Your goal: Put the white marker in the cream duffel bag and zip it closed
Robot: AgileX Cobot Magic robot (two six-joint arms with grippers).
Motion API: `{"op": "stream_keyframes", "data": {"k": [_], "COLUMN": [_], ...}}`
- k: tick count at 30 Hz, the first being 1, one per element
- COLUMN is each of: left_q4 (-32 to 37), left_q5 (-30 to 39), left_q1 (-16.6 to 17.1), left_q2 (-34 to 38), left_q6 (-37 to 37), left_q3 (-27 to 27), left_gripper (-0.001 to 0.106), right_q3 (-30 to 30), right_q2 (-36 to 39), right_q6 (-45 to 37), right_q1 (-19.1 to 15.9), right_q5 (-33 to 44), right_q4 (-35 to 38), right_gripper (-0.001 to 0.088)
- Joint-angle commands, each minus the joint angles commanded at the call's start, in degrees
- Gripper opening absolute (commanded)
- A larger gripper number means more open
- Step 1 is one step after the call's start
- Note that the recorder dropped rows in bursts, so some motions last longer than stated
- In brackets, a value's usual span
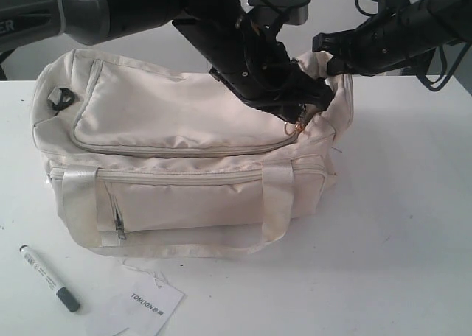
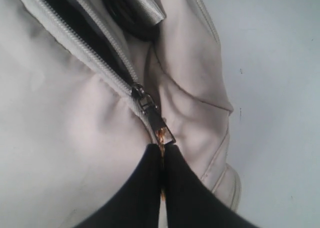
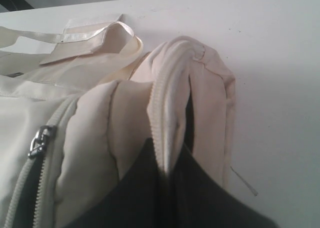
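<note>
One bag (image 1: 177, 122), one marker (image 1: 49, 278), one paper tag (image 1: 147, 306), and two arms are showing. The bag is sitting mid tabletop (image 1: 398, 225), long side facing the exterior camera. The marker is lying outside it on the tabletop, near the front left corner and not touching the bag. The tag is lying just beside the marker's dark cap end, apart from it.

The left fingers (image 2: 145, 178) are pinching the zip pull (image 2: 162, 130) at the bag's right end, clenched tight on it. In the left wrist view, dark lining is showing in the zip gap beyond the slider. The right fingers (image 3: 140, 188) are clamping a fold of cream fabric at that same end, lifting it into a peak. Both arms are crowding over the right end and blocking the view of that corner.

I'm counting three zip lines on the near side: flap, long front, and short pocket with one puller (image 1: 120, 229). One black ring (image 1: 60, 99) is sitting on the left end. One front handle (image 1: 184, 244) is drooping onto the tabletop.

The tag is reading "TONLION". The marker's print is too small to read.
</note>
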Motion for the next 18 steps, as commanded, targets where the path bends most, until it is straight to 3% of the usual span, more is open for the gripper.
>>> {"op": "stream_keyframes", "data": {"k": [18], "left_q4": [0.0], "left_q5": [2.6], "left_q1": [0.0], "left_q2": [-0.8], "left_q6": [1.3], "left_q3": [0.0], "left_gripper": [0.0], "right_q3": [0.0], "right_q2": [0.0], "right_q6": [0.0], "right_q1": [0.0], "right_q5": [0.0], "right_q4": [0.0], "right_gripper": [0.0]}}
